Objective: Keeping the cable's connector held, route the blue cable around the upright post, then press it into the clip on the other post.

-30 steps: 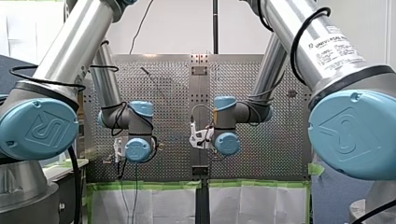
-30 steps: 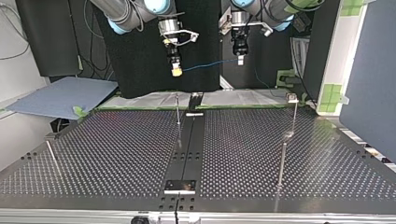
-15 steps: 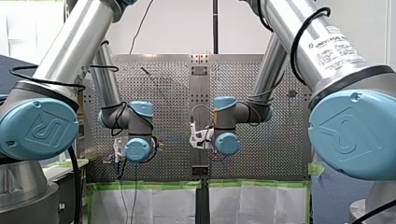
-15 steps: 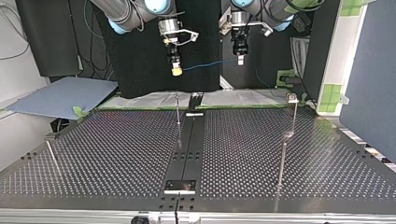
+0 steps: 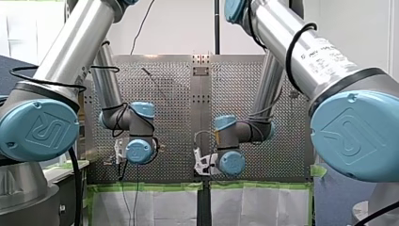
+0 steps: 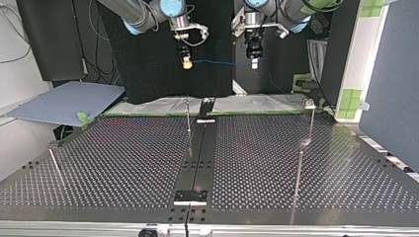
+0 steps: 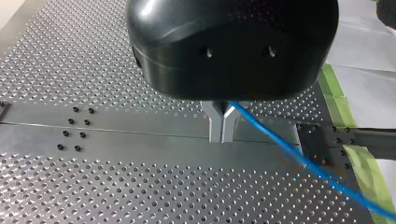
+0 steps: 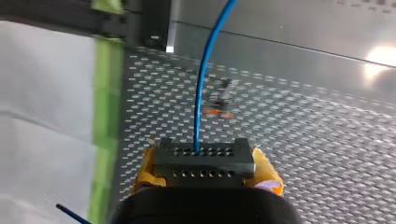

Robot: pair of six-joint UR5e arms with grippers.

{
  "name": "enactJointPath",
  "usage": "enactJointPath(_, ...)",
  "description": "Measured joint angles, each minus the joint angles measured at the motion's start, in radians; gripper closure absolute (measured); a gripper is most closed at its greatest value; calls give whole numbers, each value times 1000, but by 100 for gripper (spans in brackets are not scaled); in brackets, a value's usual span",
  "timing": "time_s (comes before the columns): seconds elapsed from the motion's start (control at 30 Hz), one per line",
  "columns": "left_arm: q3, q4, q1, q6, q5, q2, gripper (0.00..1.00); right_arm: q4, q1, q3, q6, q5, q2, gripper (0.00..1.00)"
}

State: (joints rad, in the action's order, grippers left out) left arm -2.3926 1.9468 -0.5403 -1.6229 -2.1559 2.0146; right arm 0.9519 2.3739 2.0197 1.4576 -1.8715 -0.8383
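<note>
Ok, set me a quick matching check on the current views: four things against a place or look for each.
Things: 1 blue cable; 2 left gripper; 3 right gripper; 4 green tape.
Descriptions: A yellow pads; B borders the perforated table; C strung between both grippers; D metal fingers.
Pairs: 1-C, 2-D, 3-A, 4-B.

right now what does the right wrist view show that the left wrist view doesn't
Only the right wrist view: my right gripper, its yellow-padded jaws shut on the black connector. Only the left wrist view: my left gripper, its metal jaws shut on the blue cable. Both: the blue cable, the perforated table and green tape.
</note>
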Motion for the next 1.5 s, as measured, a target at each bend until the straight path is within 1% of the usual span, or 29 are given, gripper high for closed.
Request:
enactJointPath(0.1,0,0,0,0,0,0,100,0,0,0,0,0,17,100)
enactJointPath(0.2,0,0,0,0,0,0,100,-1,0,0,0,0,22,100)
enactJointPath(0.33,0,1,0,1,-1,-1,100,0,1,-1,1,1,23,100)
enactJointPath(0.4,1,9,2,9,-5,-9,100,2,0,-8,6,3,15,100)
enactJointPath(0.47,2,21,3,21,-6,-21,100,-2,0,-21,18,3,1,100)
enactJointPath(0.57,4,49,7,48,-7,-49,100,-13,2,-41,44,11,-27,100)
enactJointPath(0.6,4,62,9,55,-7,-61,100,-16,3,-46,57,19,-40,100)
enactJointPath(0.73,4,102,17,64,-8,-102,100,-29,0,-54,96,53,-80,100)
enactJointPath(0.8,4,124,20,65,-9,-123,100,-45,-1,-61,112,74,-103,100)
enactJointPath(0.83,4,133,22,65,-9,-133,100,-54,-2,-65,116,84,-112,100)
enactJointPath(0.9,7,154,27,65,-9,-154,100,-73,-2,-74,120,105,-134,100)
enactJointPath(1.0,14,181,32,65,-12,-181,100,-101,0,-85,124,128,-163,100)
enactJointPath(1.17,45,224,40,65,-33,-224,100,-130,3,-99,126,144,-212,100)
enactJointPath(1.27,67,255,45,58,-40,-255,100,-152,3,-111,128,161,-244,100)
enactJointPath(1.37,92,289,49,52,-43,-288,100,-181,3,-128,130,177,-276,100)
enactJointPath(1.5,132,333,54,52,-55,-334,100,-225,3,-167,132,195,-323,100)
